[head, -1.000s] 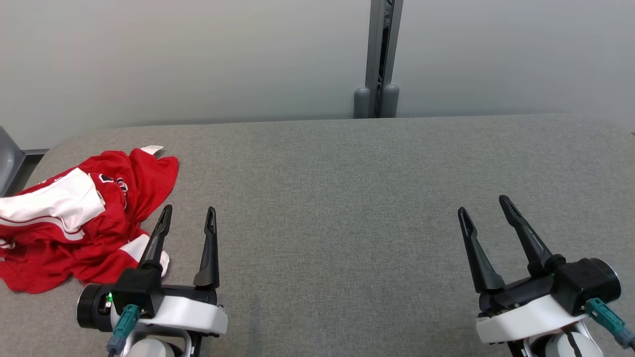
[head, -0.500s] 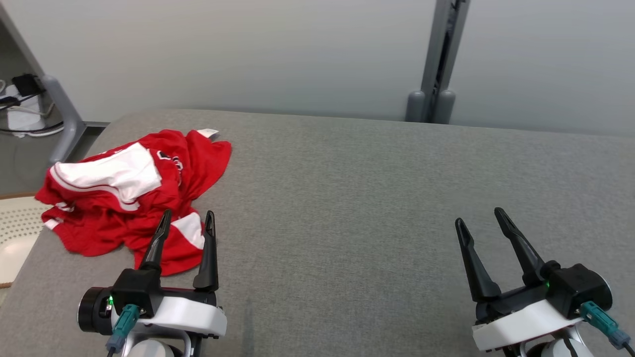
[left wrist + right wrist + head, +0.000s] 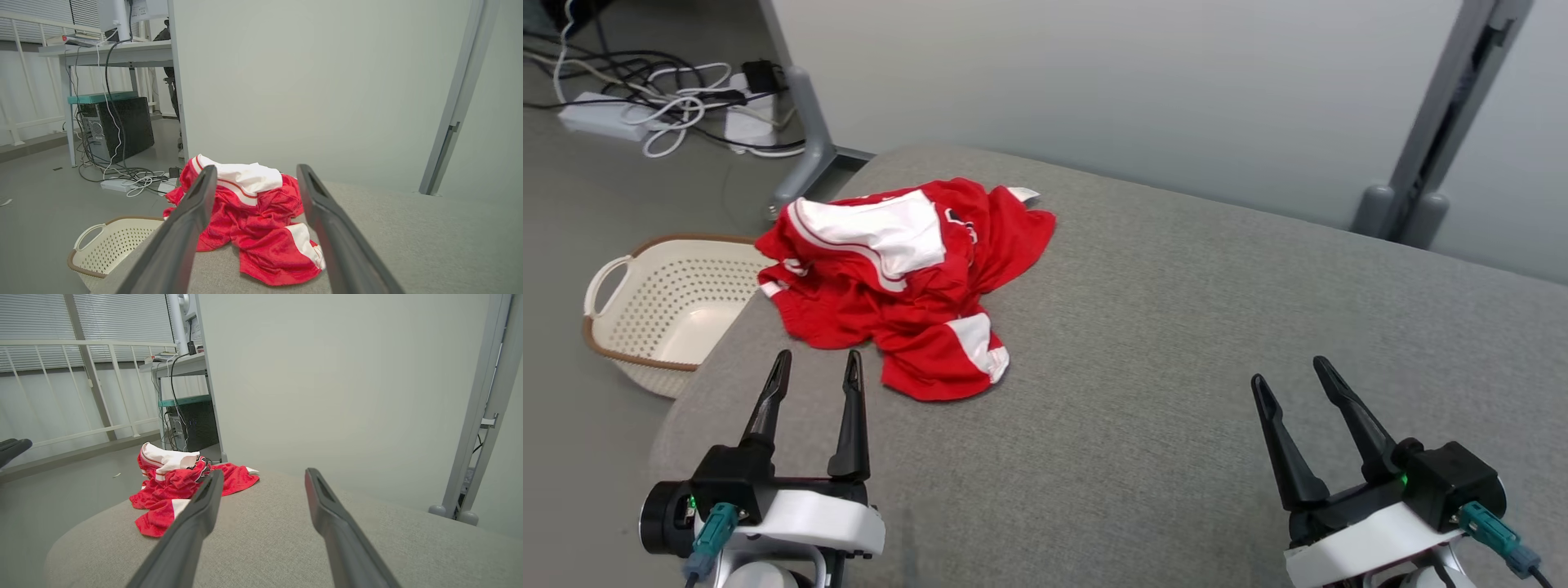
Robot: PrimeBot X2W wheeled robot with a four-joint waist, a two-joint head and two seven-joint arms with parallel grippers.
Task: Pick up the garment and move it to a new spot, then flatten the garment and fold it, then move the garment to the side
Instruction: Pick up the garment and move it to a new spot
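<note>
Red-white garment (image 3: 907, 278) crumpled, lying at cushion's far-left corner.

Probably an office or lab: desk (image 3: 122, 51), computer tower (image 3: 116, 126), tangled cables (image 3: 678, 98), window blinds (image 3: 118, 318).

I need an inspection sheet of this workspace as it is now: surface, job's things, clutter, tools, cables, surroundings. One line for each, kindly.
Surface: grey fabric-covered table, rounded at its left end.
Job's things: red and white garment, crumpled, lying near the table's far left corner, nothing touching it.
Clutter: cream perforated basket on the floor beside the table's left end.
Tools: left tool open, holding nothing, short of the garment; right tool open, holding nothing, above the table.
Cables: white and black cables and a power strip on the floor, far left.
Surroundings: pale partition wall behind the table; grey post at the right.
</note>
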